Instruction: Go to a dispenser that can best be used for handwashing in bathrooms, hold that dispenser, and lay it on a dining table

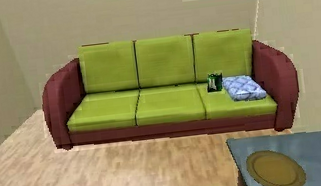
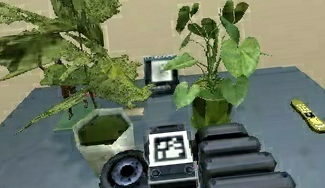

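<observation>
Grey-blue tabletop (image 2: pixel 33 121); arm (image 2: pixel 240 159) low at near edge, gripper (image 2: pixel 127 178) before white-potted plant (image 2: pixel 103 136) (holding anything? cannot tell)

The sofa (image 1: pixel 56 98) is maroon with lime-green cushions (image 1: pixel 165 60), the pillow (image 1: pixel 246 88) blue-and-white patterned, the table (image 2: pixel 271 91) slate blue.

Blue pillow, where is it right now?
In the forward view, the blue pillow lies on the right end of the sofa, beside a small dark green box.
</observation>
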You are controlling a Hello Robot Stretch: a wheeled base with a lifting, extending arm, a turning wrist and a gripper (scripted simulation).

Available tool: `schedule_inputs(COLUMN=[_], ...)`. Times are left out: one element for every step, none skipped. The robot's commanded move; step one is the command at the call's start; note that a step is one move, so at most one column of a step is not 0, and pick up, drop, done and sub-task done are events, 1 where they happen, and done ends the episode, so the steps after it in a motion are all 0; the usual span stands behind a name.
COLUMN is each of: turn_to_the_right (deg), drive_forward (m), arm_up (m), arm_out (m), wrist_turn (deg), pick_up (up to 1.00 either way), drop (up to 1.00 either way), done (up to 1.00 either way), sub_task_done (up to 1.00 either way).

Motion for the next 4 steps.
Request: schedule_inputs(turn_to_the_right=[0.0, 0.0, 0.0, 0.0], drive_forward=[0.0, 0.0, 0.0, 0.0], arm_up=[0.0, 0.0, 0.0, 0.0], arm_out=[0.26, 0.0, 0.0, 0.0], wrist_turn=[0.0, 45.0, 45.0, 42.0], pick_up=[0.0, 0.0, 0.0, 0.0], drop=[0.0, 0.0, 0.0, 0.0], done=[0.0, 0.0, 0.0, 0.0], sub_task_done=[0.0, 0.0, 0.0, 0.0])
